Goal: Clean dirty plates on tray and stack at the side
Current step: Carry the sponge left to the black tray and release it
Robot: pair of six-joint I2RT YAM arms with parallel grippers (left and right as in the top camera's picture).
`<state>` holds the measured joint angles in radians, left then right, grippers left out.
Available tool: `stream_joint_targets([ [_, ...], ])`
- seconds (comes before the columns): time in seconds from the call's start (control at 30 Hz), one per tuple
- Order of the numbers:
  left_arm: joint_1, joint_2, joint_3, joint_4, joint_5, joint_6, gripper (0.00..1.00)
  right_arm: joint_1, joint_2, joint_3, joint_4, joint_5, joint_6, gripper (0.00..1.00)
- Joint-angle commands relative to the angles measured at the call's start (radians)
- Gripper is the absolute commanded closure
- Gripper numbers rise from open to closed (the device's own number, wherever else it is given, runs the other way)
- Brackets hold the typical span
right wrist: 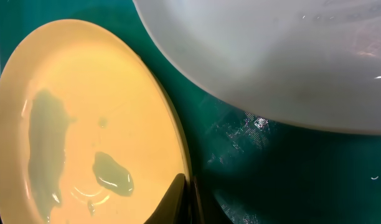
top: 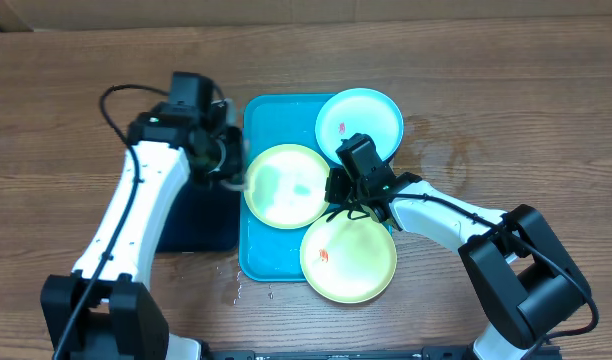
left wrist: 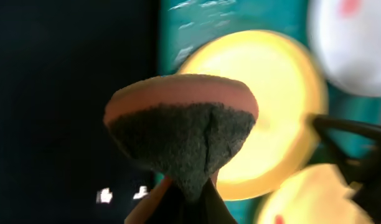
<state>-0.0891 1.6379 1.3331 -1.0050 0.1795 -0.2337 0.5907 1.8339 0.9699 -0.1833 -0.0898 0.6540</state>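
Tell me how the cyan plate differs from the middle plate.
The cyan plate is light blue, the middle plate yellow-green. The cyan plate has a red smear; the middle plate shows only wet patches. The cyan plate covers the tray's far right corner; the middle plate lies at its left. Both are round, shallow.

You're looking at glossy plastic plates (top: 286, 186) on a smooth, shiny plastic tray (top: 256, 248); the sponge (left wrist: 184, 134) is showing rough.

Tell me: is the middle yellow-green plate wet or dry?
Wet. The plate carries pooled patches of liquid on its centre in the right wrist view; overhead shows them too.
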Motion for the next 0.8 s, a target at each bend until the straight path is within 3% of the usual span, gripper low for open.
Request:
stream_joint_targets([
  [0.0,0.066,0.037,-0.011,-0.019,-0.107,-0.005,0.96,0.005,-0.003,0.000,0.005,-0.008,0.001,0.96],
  [0.17,0.138,0.106,-0.061,-0.003,-0.110,0.016,0.96,0.005,-0.003,0.000,0.002,-0.008,0.001,0.96],
  [0.53,0.141,0.261,-0.076,0.045,-0.161,0.040,0.95,0.005,-0.003,0.000,-0.002,-0.008,0.001,0.96],
  [0.57,0.141,0.267,-0.076,0.043,-0.158,0.040,0.93,0.005,-0.003,0.000,-0.003,-0.008,0.001,0.96],
  [0.63,0.141,0.267,-0.073,0.032,-0.141,0.040,0.57,0.005,-0.003,0.000,-0.002,-0.008,0.001,0.96],
  [0.67,0.141,0.264,-0.067,0.021,-0.127,0.040,0.50,0.005,-0.003,0.000,-0.002,-0.008,0.001,0.96],
  [0.77,0.141,0.261,-0.022,-0.026,-0.095,0.048,0.44,0.005,-0.003,0.000,-0.001,-0.008,0.001,0.93],
])
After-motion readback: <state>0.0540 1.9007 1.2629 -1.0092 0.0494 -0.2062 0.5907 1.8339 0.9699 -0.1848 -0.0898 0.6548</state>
